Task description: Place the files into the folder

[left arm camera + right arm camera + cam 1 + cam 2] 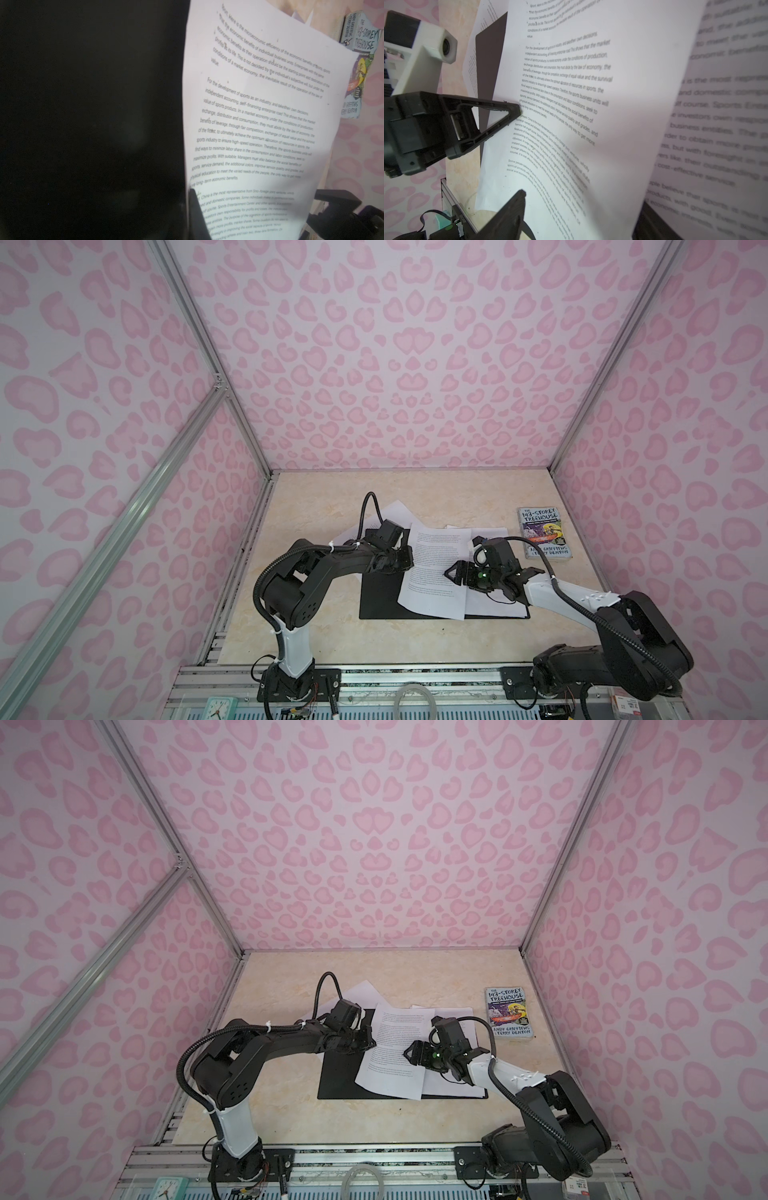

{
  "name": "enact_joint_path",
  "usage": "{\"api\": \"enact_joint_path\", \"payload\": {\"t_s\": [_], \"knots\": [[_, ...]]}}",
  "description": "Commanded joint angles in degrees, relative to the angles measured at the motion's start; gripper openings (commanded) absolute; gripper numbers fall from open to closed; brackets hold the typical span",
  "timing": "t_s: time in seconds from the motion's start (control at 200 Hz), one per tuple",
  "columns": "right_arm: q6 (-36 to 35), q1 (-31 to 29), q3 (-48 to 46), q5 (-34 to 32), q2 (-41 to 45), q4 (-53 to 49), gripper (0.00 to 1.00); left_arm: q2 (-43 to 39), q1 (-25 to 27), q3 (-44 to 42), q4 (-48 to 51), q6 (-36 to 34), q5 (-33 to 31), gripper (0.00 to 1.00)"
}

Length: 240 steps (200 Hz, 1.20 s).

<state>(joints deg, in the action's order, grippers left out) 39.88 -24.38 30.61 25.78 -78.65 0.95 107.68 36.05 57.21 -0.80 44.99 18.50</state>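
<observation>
The folder [380,597] lies open on the table with its black inside up; it also fills the dark side of the left wrist view [93,104]. A printed white sheet of the files [432,572] lies across it, tilted. My left gripper [406,562] is shut on this sheet's left edge, and the right wrist view shows the pinch [517,109]. My right gripper [453,574] stands open over the sheet's right part, one finger [517,199] above the text. The sheet's right edge curls up there. A second sheet [492,601] lies under it on the right. Another sheet [395,512] lies behind the left arm.
A colourful paperback book [544,537] lies at the back right of the beige table [316,635]. Pink patterned walls [415,364] close the cell on three sides. Both arm bases stand on a metal rail [415,676] at the front.
</observation>
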Motion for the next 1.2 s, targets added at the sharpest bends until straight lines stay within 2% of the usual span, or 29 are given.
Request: {"api": "enact_joint_path", "payload": {"t_s": [0.0,0.305,0.515,0.725,0.89,1.09,1.13,1.195], "knots": [[2.6,-0.3,-0.7,-1.6,0.2,3.1,0.75,0.7,0.0,-0.3,-2.7,0.6,1.8,0.03],[4.9,-0.3,-2.2,-1.2,4.9,2.9,0.66,1.9,0.0,-1.4,-7.4,2.7,5.7,0.03],[4.5,-0.1,-2.2,-2.0,5.2,1.7,0.64,3.0,0.0,-2.8,-14.1,5.4,9.6,0.03],[4.4,0.3,-2.2,-2.1,4.0,2.3,0.54,4.1,-0.1,-3.4,-16.4,6.9,11.0,0.03],[4.4,0.7,-2.7,-2.7,3.8,2.4,0.42,4.7,-0.2,-3.3,-16.5,7.1,11.1,0.03],[3.1,1.1,-2.5,-3.0,3.7,0.4,0.19,4.3,-0.2,-3.3,-17.2,7.0,11.8,0.04],[2.4,1.1,-2.1,-3.2,3.6,-0.8,0.12,4.0,-0.2,-3.3,-17.2,6.9,11.9,0.06],[1.0,1.3,-1.3,-3.2,3.7,-2.7,0.03,3.3,-0.2,-3.4,-17.4,6.5,12.1,0.15]]}}
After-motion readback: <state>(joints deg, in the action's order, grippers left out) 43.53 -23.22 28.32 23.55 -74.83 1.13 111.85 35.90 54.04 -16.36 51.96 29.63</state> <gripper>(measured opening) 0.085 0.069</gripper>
